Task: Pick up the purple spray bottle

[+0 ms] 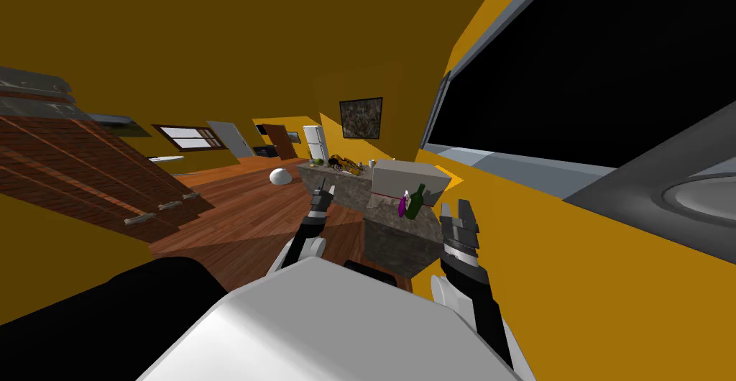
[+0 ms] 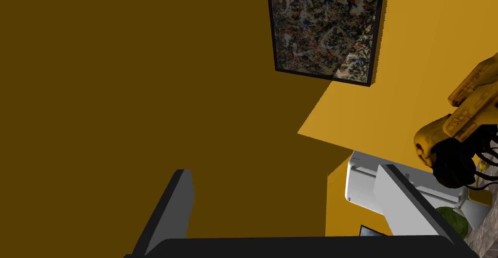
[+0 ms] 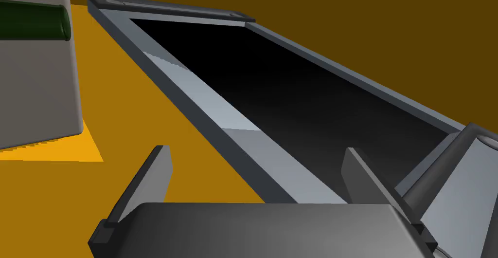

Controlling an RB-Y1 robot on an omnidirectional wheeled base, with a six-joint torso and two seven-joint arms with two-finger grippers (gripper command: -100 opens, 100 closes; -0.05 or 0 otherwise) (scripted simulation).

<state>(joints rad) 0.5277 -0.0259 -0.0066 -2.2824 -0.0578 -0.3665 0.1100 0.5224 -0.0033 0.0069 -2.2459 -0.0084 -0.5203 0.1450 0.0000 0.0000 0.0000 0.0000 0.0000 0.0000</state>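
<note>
The purple spray bottle [image 1: 402,205] with a white nozzle stands upright on the near end of a grey stone counter [image 1: 392,244], touching or just beside a dark green bottle [image 1: 415,203]. My right gripper [image 1: 456,212] hangs open a little to the right of both bottles, level with them and apart from them. In the right wrist view the right gripper [image 3: 257,165] holds nothing, and the green bottle's neck [image 3: 34,21] lies off to its side before a pale box [image 3: 36,84]. My left gripper [image 1: 327,188] is open over the wooden floor, and the left gripper [image 2: 287,187] is empty.
A pale box [image 1: 406,177] stands on the counter right behind the bottles. Yellow and dark items [image 1: 345,164] clutter the counter's far end. A grey-framed window [image 1: 575,75] with a black area runs along the yellow wall at right. Brown cabinets [image 1: 86,175] line the left; wooden floor [image 1: 237,211] lies between.
</note>
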